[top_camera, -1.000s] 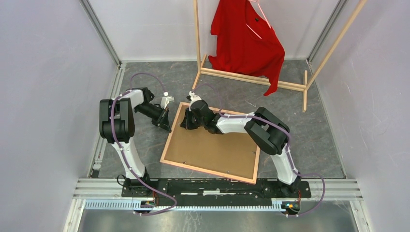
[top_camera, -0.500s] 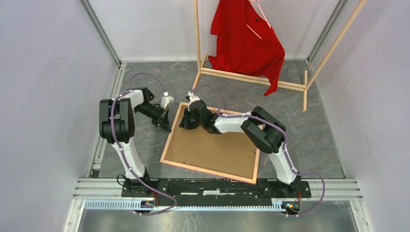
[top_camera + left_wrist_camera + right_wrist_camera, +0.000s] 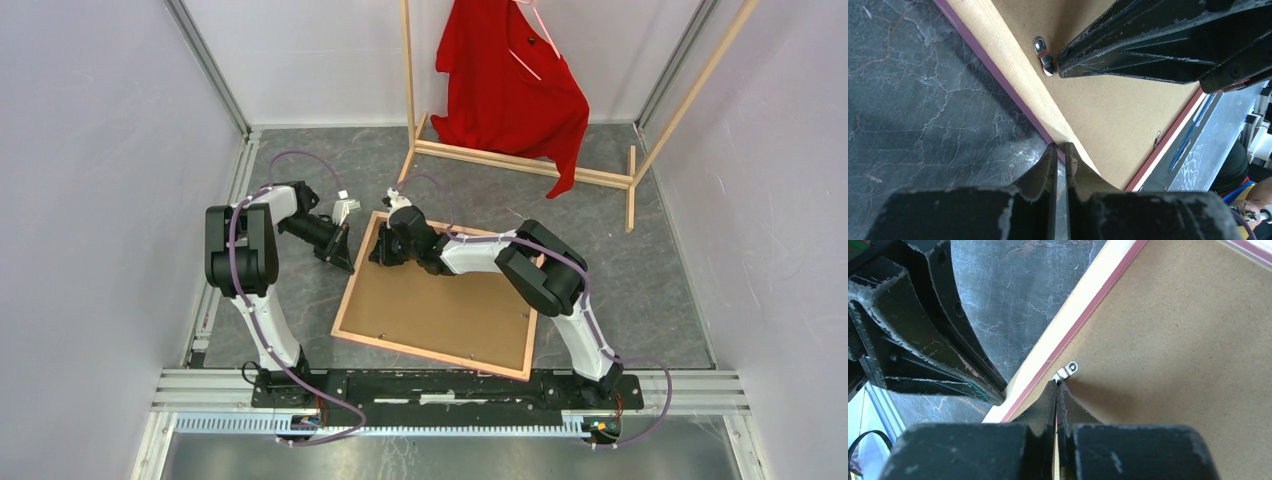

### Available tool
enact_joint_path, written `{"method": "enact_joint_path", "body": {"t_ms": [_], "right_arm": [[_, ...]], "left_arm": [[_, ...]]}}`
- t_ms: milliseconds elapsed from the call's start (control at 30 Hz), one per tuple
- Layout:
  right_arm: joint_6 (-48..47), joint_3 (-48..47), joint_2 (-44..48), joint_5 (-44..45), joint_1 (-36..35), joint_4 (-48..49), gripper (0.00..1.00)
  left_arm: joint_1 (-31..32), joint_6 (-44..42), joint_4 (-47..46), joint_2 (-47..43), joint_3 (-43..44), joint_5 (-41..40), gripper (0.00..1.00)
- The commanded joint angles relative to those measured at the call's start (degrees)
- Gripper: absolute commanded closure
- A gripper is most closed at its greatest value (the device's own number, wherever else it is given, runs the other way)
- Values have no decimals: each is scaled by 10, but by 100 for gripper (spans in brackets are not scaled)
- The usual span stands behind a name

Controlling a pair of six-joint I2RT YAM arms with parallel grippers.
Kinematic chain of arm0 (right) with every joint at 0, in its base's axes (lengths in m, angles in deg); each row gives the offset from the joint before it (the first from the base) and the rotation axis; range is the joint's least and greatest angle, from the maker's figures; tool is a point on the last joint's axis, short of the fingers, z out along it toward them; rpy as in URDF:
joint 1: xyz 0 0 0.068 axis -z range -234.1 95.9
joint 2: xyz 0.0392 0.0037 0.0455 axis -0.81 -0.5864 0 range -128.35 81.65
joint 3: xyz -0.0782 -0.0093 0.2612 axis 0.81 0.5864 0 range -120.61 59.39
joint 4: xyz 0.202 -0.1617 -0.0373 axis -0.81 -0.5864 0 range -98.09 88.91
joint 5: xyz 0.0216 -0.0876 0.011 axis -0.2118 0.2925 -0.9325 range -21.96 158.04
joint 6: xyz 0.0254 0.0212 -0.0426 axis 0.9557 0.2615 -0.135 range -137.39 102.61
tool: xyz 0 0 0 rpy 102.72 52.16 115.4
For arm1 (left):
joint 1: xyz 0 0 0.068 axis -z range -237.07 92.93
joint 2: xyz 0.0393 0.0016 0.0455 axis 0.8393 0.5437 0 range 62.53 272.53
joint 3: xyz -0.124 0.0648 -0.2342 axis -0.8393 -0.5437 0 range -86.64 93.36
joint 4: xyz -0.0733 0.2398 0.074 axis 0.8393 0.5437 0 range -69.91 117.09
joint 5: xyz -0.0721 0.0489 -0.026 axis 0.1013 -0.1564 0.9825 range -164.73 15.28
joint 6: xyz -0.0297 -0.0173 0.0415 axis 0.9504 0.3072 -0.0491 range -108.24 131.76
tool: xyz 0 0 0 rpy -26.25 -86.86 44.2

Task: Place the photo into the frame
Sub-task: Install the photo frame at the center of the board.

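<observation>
At the frame corner we log both fingers pairs together: right gripper at a clip, left gripper at the rim.

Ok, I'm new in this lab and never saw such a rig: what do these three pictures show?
Two white-and-black robot arms are bolted at the near edge of a grey table. The wide picture comes from a camera above and behind them; the other two come from cameras on each wrist. On the table lies a thin light-wood picture frame, back up, filled by a brown backing board. Behind stands a wooden rack with a red shirt. The left gripper is shut at the frame's edge; the right gripper is shut beside a small metal clip. Neither holds anything; no photo is visible.
</observation>
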Motion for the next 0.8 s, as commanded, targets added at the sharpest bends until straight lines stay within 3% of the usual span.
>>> {"method": "enact_joint_path", "body": {"t_ms": [0, 767], "right_arm": [[-1, -21, -16, 7, 6, 1, 100], [-12, -49, -22, -13, 12, -5, 100]], "left_arm": [[10, 0, -46, 0, -15, -44, 89], [11, -4, -45, -6, -14, -51, 89]]}}
